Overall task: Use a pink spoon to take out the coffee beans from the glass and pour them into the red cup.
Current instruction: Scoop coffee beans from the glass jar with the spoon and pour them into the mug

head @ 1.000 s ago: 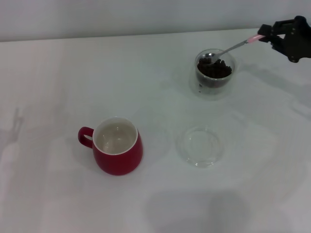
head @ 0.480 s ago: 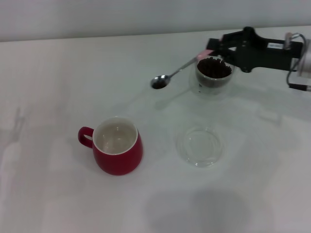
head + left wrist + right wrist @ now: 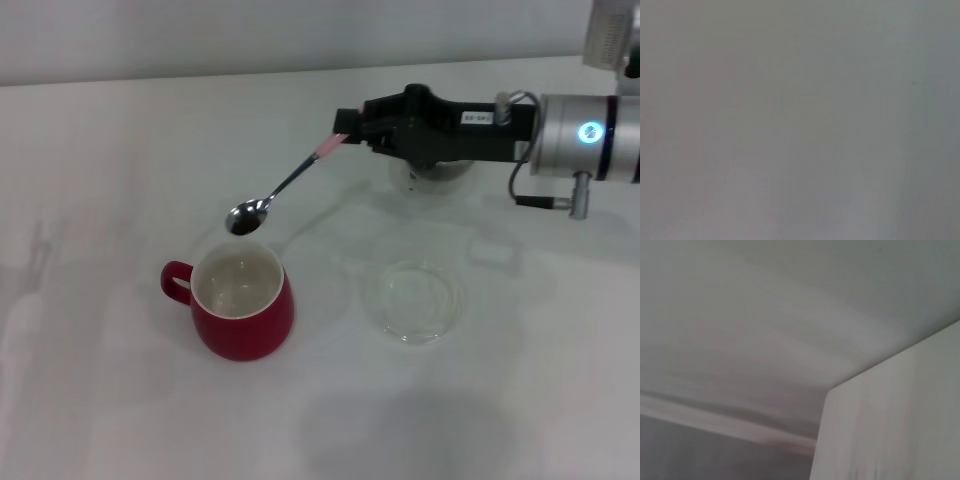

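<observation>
The right pincer (image 3: 358,124) grips the pale pink handle of the metal-bowled pink spoon (image 3: 283,189), which slants down ahead of it, bowl just above the glossy red cup (image 3: 240,303) on the white table (image 3: 120,160).

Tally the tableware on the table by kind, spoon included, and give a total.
Red cup: 1
Glass, mostly hidden behind the right gripper: 1
Clear glass dish: 1
Pink spoon, held by the right gripper above the red cup: 1
Total: 4
</observation>
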Controlling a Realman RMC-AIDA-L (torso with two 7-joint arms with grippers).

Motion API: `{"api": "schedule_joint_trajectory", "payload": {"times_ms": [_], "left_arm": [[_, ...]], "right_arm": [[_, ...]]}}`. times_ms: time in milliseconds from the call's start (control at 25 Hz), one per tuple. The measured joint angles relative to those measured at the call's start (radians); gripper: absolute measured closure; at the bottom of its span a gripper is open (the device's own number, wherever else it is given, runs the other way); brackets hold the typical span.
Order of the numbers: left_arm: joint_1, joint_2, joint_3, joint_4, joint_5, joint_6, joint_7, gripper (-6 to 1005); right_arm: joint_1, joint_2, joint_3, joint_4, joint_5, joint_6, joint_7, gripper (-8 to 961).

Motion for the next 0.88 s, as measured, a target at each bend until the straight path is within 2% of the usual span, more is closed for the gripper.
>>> {"api": "schedule_joint_trajectory", "payload": {"times_ms": [160, 600, 880], "left_arm": [[-0.001, 0.000, 0.000, 0.000, 0.000, -0.002, 0.000, 199], [-0.007, 0.002, 0.000, 0.000, 0.000, -0.011, 0.000, 198], [-0.008, 0.002, 0.000, 0.000, 0.000, -0.011, 0.000, 198]], "right_arm": [[-0.001, 0.029, -0.014, -0.037, -0.029, 0.012, -0.045, 801], [-0.012, 0.039, -0.044, -0.040, -0.018, 0.040, -0.213, 796], [-0.015, 0.040, -0.047, -0.044, -0.003, 0.021, -0.414, 793]]}}
